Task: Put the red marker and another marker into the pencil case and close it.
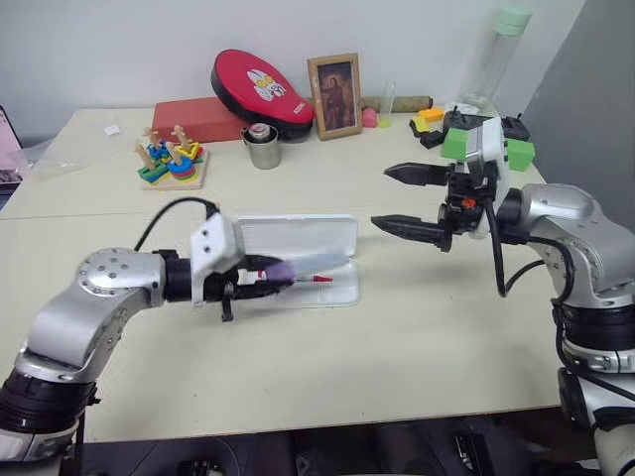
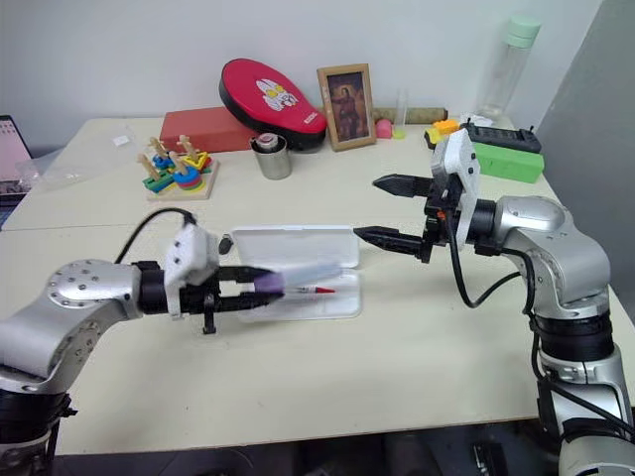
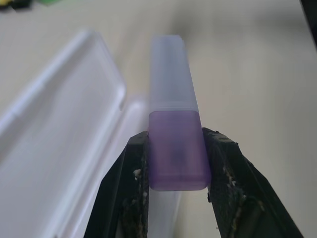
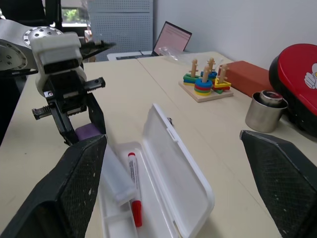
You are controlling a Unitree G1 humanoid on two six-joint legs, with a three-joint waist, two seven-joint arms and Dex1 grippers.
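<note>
We saw the pencil case (image 1: pixel 298 243) lying open on the desk (image 1: pixel 397 337), the red marker (image 4: pixel 132 188) resting in its tray. Our left gripper (image 2: pixel 260 288) had its fingers clenched on the lavender marker (image 3: pixel 174 129), holding it just above the tray. Our right gripper (image 1: pixel 412 198) hovered to the case's right, fingers spread wide and grasping nothing.

The two head views looked forward and down over the desk (image 1: pixel 397 367) from slightly offset positions and shared the whole desktop. The left wrist view sat very close behind its jaws, facing along the lavender marker (image 3: pixel 174 124). The right wrist view faced across the desk, sharing the open pencil case (image 4: pixel 173 168) with both head views.
</note>
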